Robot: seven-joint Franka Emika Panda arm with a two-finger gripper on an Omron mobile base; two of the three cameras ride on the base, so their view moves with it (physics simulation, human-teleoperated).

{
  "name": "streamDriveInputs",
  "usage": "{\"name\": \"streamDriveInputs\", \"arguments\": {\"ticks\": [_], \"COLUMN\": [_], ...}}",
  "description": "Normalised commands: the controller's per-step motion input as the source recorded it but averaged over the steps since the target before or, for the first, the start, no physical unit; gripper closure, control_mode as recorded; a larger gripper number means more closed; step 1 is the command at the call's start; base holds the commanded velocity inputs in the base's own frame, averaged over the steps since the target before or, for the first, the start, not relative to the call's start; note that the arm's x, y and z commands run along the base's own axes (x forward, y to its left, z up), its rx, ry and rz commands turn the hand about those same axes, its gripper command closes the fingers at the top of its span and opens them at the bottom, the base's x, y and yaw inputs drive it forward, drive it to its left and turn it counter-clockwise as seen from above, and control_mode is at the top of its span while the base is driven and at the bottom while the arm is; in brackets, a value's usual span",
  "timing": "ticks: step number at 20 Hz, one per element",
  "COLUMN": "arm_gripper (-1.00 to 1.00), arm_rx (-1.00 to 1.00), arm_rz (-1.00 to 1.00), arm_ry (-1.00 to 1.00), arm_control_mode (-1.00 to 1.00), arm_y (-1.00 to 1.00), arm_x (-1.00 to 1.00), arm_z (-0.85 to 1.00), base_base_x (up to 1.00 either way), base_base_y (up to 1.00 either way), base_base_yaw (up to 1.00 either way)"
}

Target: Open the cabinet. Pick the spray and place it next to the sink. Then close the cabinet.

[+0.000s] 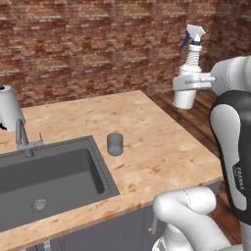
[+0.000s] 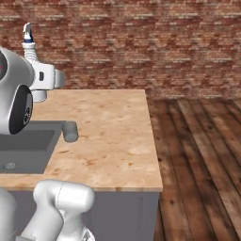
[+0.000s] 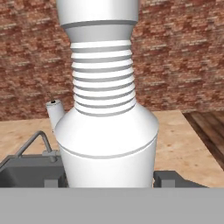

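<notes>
White spray (image 1: 188, 81) clamped in fingers (image 1: 192, 81) above counter (image 1: 147, 132); left base view adds sink (image 1: 59, 171), grey cup (image 1: 114, 144).

Spray (image 3: 105, 131) top cut by upper edge of hand view; its base hidden at bottom. Finger tips hidden behind bottle there. Gripper (image 1: 192, 82) jaws seen around bottle in left base view. Sink (image 1: 49, 179) cut by left edge. White paper towel roll (image 1: 9, 110) cut at far left.
</notes>
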Motion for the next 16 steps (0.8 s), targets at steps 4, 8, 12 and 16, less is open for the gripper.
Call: {"name": "streamDriveInputs", "arguments": {"ticks": [4,8,12,16], "arm_gripper": [1.0,1.0,1.0,1.0], "arm_rx": [0.0,0.0,0.0,0.0], "arm_rz": [0.0,0.0,0.0,0.0], "arm_ry": [0.0,0.0,0.0,0.12], "arm_control_mode": [1.0,1.0,-1.0,-1.0], "arm_y": [0.0,0.0,0.0,0.01], "arm_x": [0.0,0.0,0.0,0.57], "arm_z": [0.0,0.0,0.0,0.02], "base_base_x": [0.0,0.0,0.0,0.0], "base_base_y": [0.0,0.0,0.0,0.0], "base_base_yaw": [0.0,0.0,0.0,0.0]}}
